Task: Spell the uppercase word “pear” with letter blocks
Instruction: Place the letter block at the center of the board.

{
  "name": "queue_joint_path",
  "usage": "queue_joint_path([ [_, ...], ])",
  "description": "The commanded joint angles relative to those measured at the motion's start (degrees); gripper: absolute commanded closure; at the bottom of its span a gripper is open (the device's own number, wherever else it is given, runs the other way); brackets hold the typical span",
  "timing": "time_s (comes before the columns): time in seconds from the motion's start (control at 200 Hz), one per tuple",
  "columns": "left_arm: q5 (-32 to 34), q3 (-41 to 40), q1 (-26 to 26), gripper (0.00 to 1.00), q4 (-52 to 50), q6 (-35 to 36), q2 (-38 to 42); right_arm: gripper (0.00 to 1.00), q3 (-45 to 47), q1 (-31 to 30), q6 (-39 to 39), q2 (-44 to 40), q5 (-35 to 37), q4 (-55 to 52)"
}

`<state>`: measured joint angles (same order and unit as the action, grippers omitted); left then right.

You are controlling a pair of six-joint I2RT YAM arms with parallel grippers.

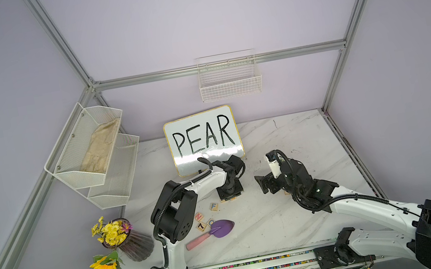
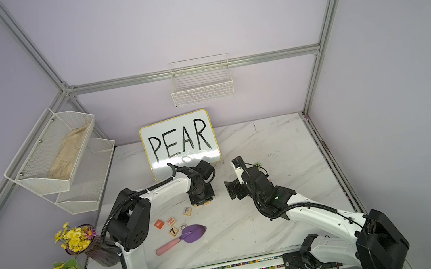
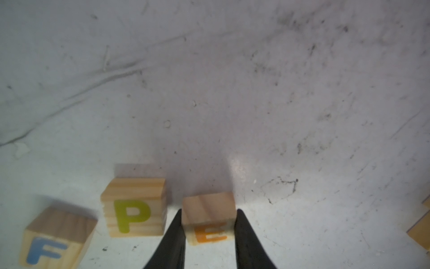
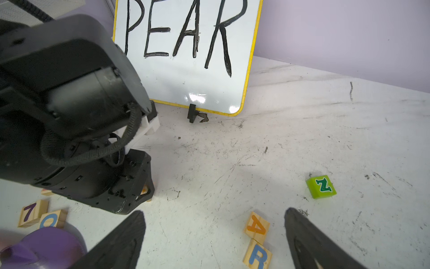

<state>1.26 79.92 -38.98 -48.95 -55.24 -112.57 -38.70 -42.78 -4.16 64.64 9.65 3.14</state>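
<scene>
The E block (image 3: 208, 219) is pinched between the left fingers (image 3: 173, 237), just beside P (image 3: 135, 209), with a narrow gap and both letters facing the same way. A (image 4: 256, 227) and R (image 4: 257, 255) touch each other on the worktop (image 4: 302, 130), apart from that pair, between the spread, empty right fingers (image 4: 309, 237). About half seems done: A and R are left to place. F (image 3: 55, 237) crowds P's other side.
</scene>
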Motion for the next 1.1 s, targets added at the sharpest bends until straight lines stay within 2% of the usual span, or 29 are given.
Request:
queue_joint_path([
  [0.0, 1.6, 1.0, 0.6, 0.69, -1.1, 1.2, -0.4, 0.05, -0.4, 0.1, 0.6, 0.3, 0.8, -0.4],
  [1.095, 2.5, 5.1, 1.4, 0.67, -1.4, 3.7, -2.9, 0.04, -1.3, 0.1, 1.1, 2.3, 1.0, -0.9],
])
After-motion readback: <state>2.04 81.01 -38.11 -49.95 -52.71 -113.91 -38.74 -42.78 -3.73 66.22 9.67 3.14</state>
